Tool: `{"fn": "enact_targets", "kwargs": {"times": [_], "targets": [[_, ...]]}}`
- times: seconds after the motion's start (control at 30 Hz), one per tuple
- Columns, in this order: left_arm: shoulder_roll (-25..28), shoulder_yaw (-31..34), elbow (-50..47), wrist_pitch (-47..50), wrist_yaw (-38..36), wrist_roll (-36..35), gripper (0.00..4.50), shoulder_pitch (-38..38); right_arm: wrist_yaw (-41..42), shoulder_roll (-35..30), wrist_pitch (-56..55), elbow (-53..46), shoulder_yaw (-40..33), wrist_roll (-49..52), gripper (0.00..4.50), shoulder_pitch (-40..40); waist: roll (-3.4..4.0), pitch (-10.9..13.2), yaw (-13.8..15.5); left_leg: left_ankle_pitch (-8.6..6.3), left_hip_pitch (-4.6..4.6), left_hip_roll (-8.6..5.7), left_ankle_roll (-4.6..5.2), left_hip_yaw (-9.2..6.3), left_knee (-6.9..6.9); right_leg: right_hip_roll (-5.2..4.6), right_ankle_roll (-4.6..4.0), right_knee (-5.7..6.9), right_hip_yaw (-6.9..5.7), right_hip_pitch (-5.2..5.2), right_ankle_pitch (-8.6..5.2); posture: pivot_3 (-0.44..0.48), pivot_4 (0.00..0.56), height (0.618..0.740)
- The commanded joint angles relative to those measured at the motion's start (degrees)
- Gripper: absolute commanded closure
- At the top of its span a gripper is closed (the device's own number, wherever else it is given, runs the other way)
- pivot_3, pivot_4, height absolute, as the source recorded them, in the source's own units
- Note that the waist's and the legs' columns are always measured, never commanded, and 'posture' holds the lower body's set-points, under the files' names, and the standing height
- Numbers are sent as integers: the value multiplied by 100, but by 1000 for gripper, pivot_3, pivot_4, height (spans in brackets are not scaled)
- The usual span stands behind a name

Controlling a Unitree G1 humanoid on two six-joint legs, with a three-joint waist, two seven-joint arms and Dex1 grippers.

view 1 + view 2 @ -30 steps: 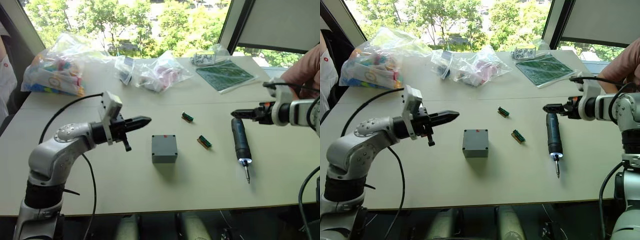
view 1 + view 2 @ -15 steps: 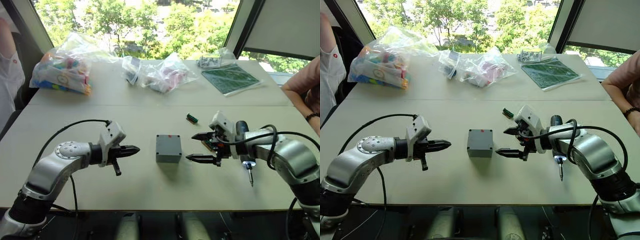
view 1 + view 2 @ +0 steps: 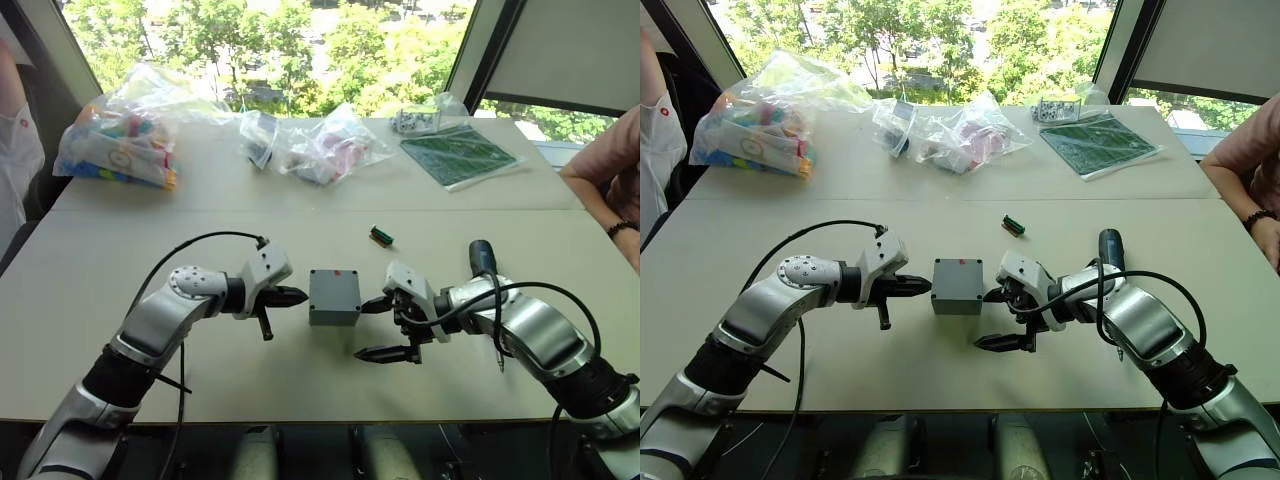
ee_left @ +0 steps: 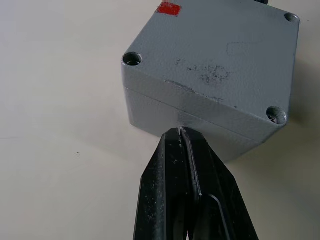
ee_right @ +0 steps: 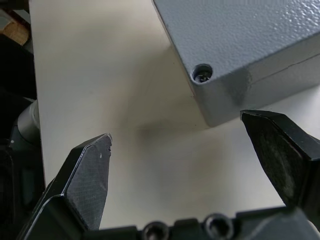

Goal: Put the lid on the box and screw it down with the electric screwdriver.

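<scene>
Flanking box: closed left gripper, spread right gripper; screwdriver beyond.

- No words, brands or numbers can be read anywhere.
- The box carries a small plain red mark near one top edge; it bears no lettering.
- Faint dark scuffs on the box's top face might be worn print, but nothing legible comes out of them.
- The bag at the tabletop's far left holds colourful printed packets; the print is too small to read.
- The green board at the far right shows fine pale patterning, unreadable.
</scene>
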Motion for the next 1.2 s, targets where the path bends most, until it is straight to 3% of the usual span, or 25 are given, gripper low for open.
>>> {"fn": "enact_targets", "kwargs": {"times": [0.03, 0.23, 0.4, 0.6, 0.83, 1.2], "targets": [[-116, -3, 49, -301, -36, 174, 4500, -184, 110, 2, 250, -642, -229, 386, 57, -21, 0, 0, 1, 0, 0, 0, 0, -1, 0, 0, 0, 0, 0, 0, 0, 0, 150, 740], [138, 434, -198, -181, 48, 164, 4500, 96, 4, -292, 310, -678, -607, 332, 57, -23, 0, 0, -15, 0, 0, 0, 0, 1, 0, 0, 1, -2, 2, 1, 0, 0, 150, 740], [772, 489, -1097, 237, -360, -138, 4500, 732, -23, -538, -444, 355, -557, -472, 57, -416, 0, 0, -40, 0, 2, 2, 0, 3, -1, 1, 0, -2, 4, -1, 0, 0, 150, 740], [907, 351, -1644, 608, -551, -410, 4500, 1038, -120, -9, -1549, 1457, -242, -1298, 57, -838, -2, 0, -16, 0, 3, 2, 0, 6, 0, 0, -1, -2, 5, -2, 0, 0, 150, 740], [189, 183, -1032, 302, 134, 119, 4500, 542, 748, -63, -735, 372, -170, -553, 57, -503, -1, 0, 3, 0, -2, 2, 0, 5, 3, 0, 2, -1, 5, 1, 1, 0, 150, 740], [74, 218, -816, 182, 61, 179, 4500, 402, 606, -68, -367, -53, -325, -441, 57, -252, -1, 0, -12, 0, 4, 2, 0, 3, 2, 3, 1, 2, 5, 2, 0, 0, 150, 740]]}}
